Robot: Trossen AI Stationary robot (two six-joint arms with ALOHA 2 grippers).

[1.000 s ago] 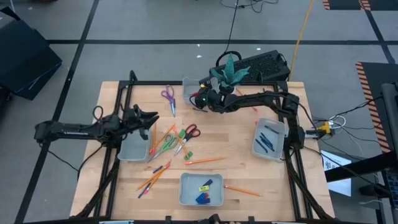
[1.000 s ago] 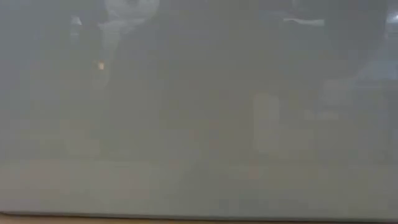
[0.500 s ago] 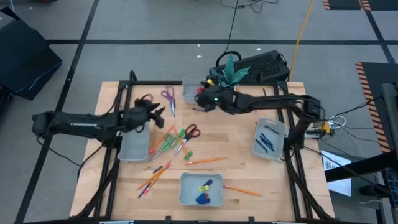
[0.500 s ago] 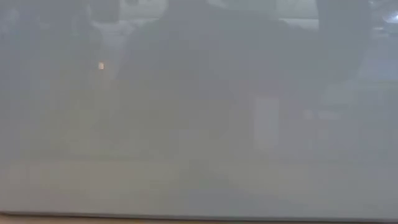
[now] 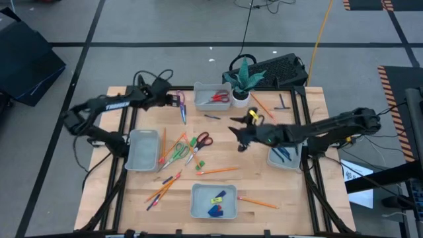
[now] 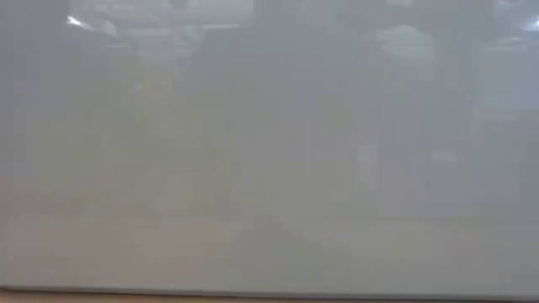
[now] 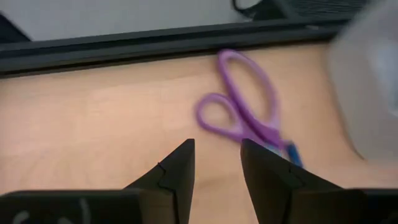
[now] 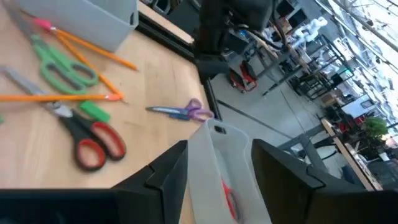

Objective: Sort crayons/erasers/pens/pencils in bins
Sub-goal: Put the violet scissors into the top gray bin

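High view has the left end effector (image 5: pixel 173 99) up at the far left of the table (image 5: pixel 264 178), right by the purple scissors (image 5: pixel 180 104). On the left wrist view its fingers (image 7: pixel 177 171) stand slightly apart with nothing between them, so it's released, and the scissors sit just beyond the tips. The right end effector (image 5: pixel 236 132) hovers over bare wood just right of the red scissors (image 5: pixel 203 139); its wrist view shows the fingers spread and empty.

Bins relative to the plant pot (image 5: pixel 240 99): the far bin (image 5: pixel 212 97) just left of it holds something red, the right bin (image 5: pixel 285 149) has pens (image 5: pixel 284 147), the near bin (image 5: pixel 213 200) has erasers (image 5: pixel 216 201), and the left bin (image 5: pixel 143 148) looks empty. Pencils (image 5: pixel 218 170) and more scissors lie scattered between the left and near bins.

What could bite: the left end effector is lined up on scissors, not a crayon, eraser, pen or pencil, so it could grab the wrong thing. A shallow pinch on flat handles could also slip or skid them into the far bin. And the low view is fogged out, so no height check there.
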